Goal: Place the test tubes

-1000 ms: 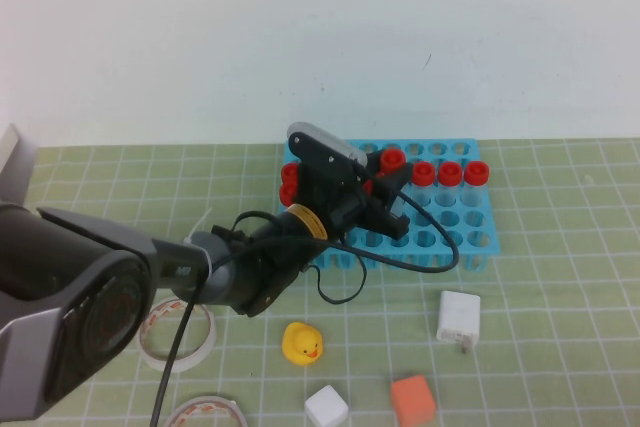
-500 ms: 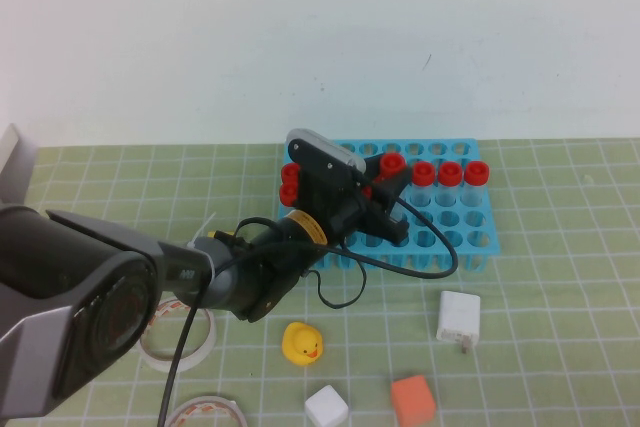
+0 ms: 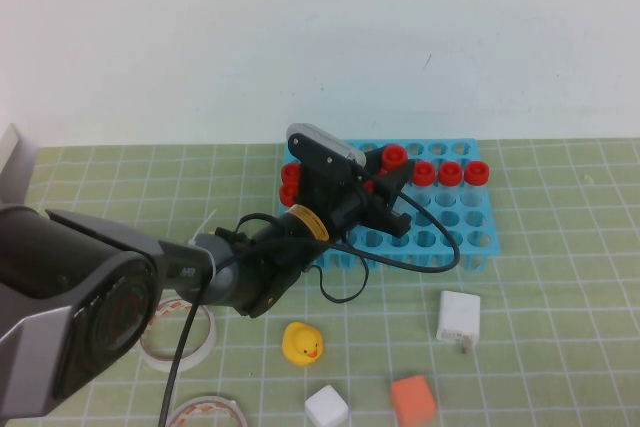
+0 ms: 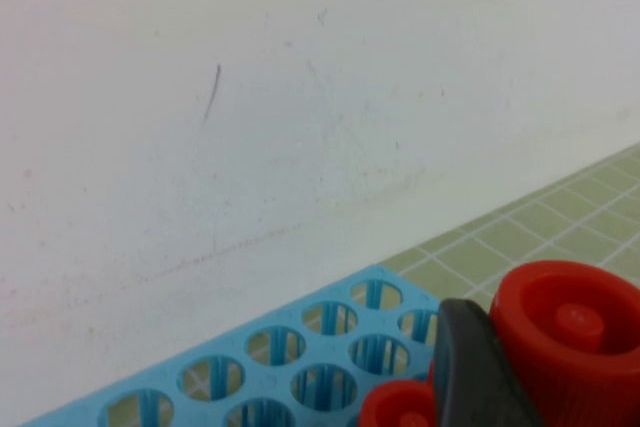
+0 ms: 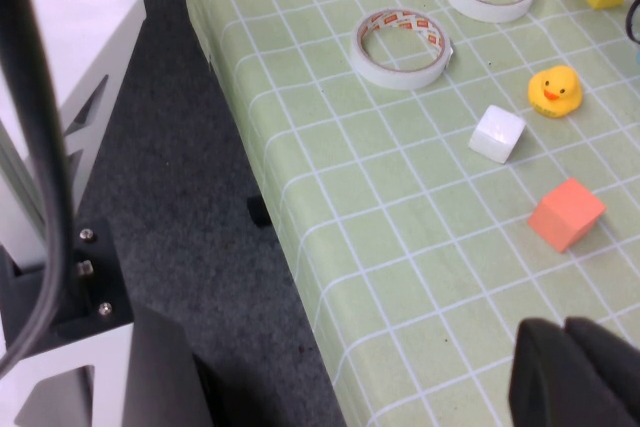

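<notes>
Starting from the counter (image 3: 560,297), you have the blue rack (image 3: 478,239) toward its back. Your left fingers (image 3: 388,209) hang over the rack's middle, half-closed around a red-capped test tube (image 3: 394,157) held upright, with empty holes directly beneath. Your right fingers (image 5: 575,372) are closed on nothing, well away from the rack.

Black arm (image 3: 240,272) wears yellow ring (image 3: 313,224), looping cable (image 3: 440,259).

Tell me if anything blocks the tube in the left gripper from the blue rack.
Nothing visible does. The left gripper holds the test tube over open holes of the blue rack; other capped tubes stand beside it. The right gripper sits shut, off the table's edge.
</notes>
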